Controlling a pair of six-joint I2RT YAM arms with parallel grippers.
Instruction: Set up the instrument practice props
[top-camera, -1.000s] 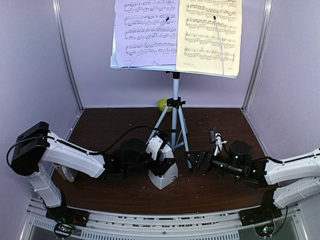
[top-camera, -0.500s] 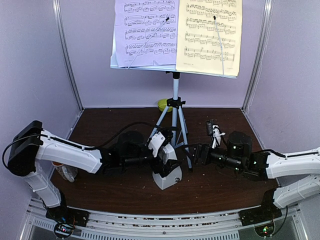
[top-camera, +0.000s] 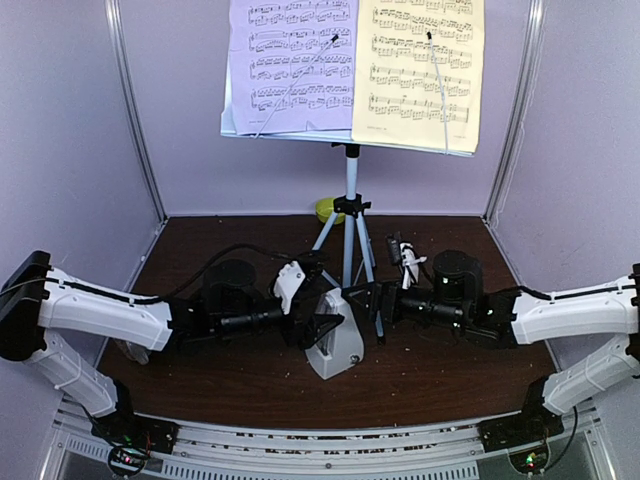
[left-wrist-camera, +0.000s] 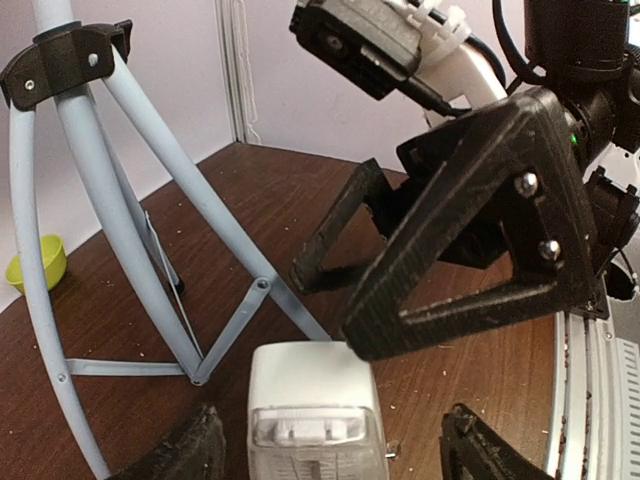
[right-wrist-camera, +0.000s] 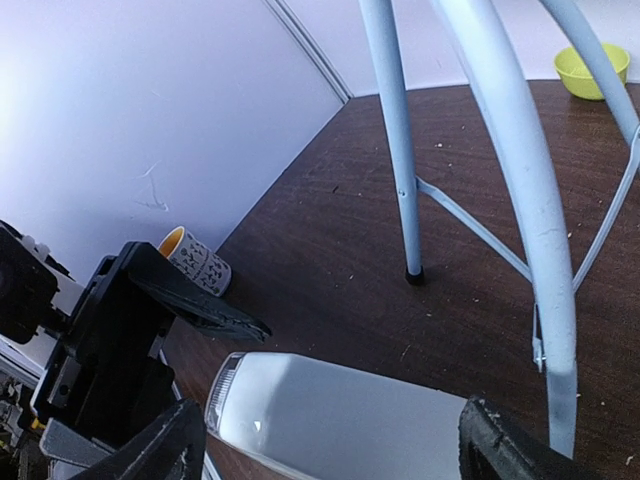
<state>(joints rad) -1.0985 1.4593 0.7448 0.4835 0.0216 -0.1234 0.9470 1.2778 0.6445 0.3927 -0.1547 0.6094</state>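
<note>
The music stand (top-camera: 350, 140) rises on its silver tripod (top-camera: 350, 235) at the back. It carries a lavender page (top-camera: 290, 65) and a yellow page (top-camera: 420, 70). The small white metronome (top-camera: 336, 346) stands on the table in front of the tripod. My left gripper (top-camera: 322, 328) is open, and in the left wrist view its fingertips (left-wrist-camera: 185, 450) flank the metronome (left-wrist-camera: 315, 410) with gaps on both sides. My right gripper (top-camera: 372, 298) reaches in from the right, open. One of its fingers (left-wrist-camera: 470, 230) sits at the metronome's top edge. In the right wrist view the metronome (right-wrist-camera: 340, 420) spans the space between the fingertips (right-wrist-camera: 505, 445).
A white mug with an orange inside (right-wrist-camera: 195, 262) stands at the left wall. A small green bowl (right-wrist-camera: 590, 68) sits behind the tripod at the back wall. The tripod legs (left-wrist-camera: 150, 200) spread just behind the metronome. Both arms crowd the table's middle.
My left gripper has risen and opened a little wider. My right gripper has moved left up to the metronome, which has shifted slightly right.
</note>
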